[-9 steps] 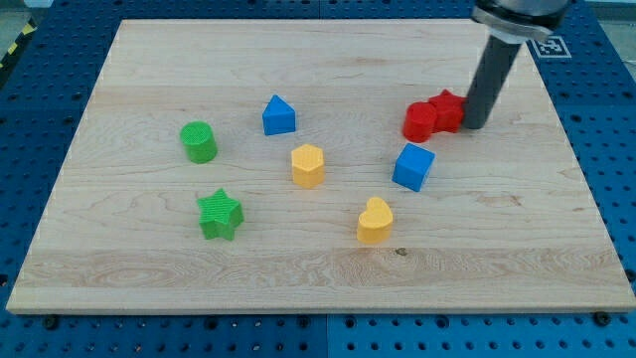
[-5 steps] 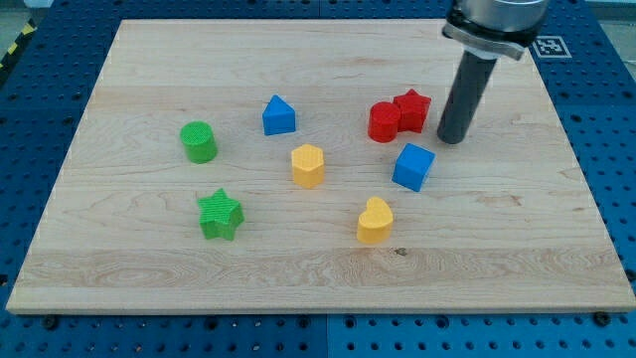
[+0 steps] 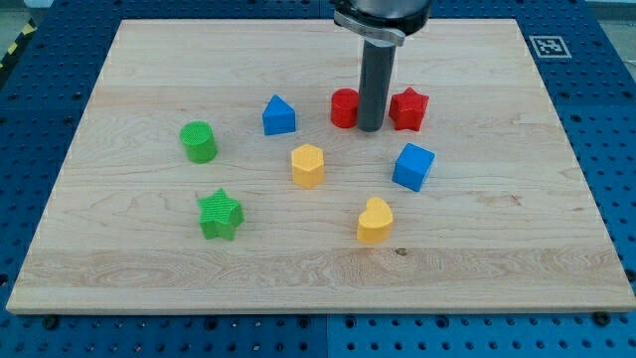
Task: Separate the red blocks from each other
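Note:
Two red blocks sit near the top middle of the wooden board (image 3: 556, 219). A red round block (image 3: 343, 107) lies at the left and a red star block (image 3: 408, 108) at the right. My tip (image 3: 371, 128) stands between them, touching the round block's right side, with a small gap to the star. The rod hides part of the round block.
A blue house-shaped block (image 3: 279, 115) lies left of the red round block. A blue cube (image 3: 413, 166), a yellow hexagon block (image 3: 308, 165) and a yellow heart (image 3: 375, 220) lie below. A green cylinder (image 3: 199, 141) and a green star (image 3: 220, 214) lie at the left.
My tip moved left from the right of the pair to between the reds. The red round block slid left; the two reds, once touching, now stand apart.

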`<control>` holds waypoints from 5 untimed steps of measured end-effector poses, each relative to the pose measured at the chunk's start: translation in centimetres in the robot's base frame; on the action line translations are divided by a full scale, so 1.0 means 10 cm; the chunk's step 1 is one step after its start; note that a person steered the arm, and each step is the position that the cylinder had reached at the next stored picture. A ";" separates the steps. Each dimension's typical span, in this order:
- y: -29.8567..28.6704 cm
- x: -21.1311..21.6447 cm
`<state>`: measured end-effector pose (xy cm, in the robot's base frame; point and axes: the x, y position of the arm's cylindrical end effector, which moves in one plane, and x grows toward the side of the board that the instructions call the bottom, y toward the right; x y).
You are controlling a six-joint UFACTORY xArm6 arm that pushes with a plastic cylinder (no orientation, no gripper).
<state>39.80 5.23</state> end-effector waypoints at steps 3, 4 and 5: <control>-0.04 -0.53; 0.10 -0.58; 0.38 -0.54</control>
<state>34.44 9.02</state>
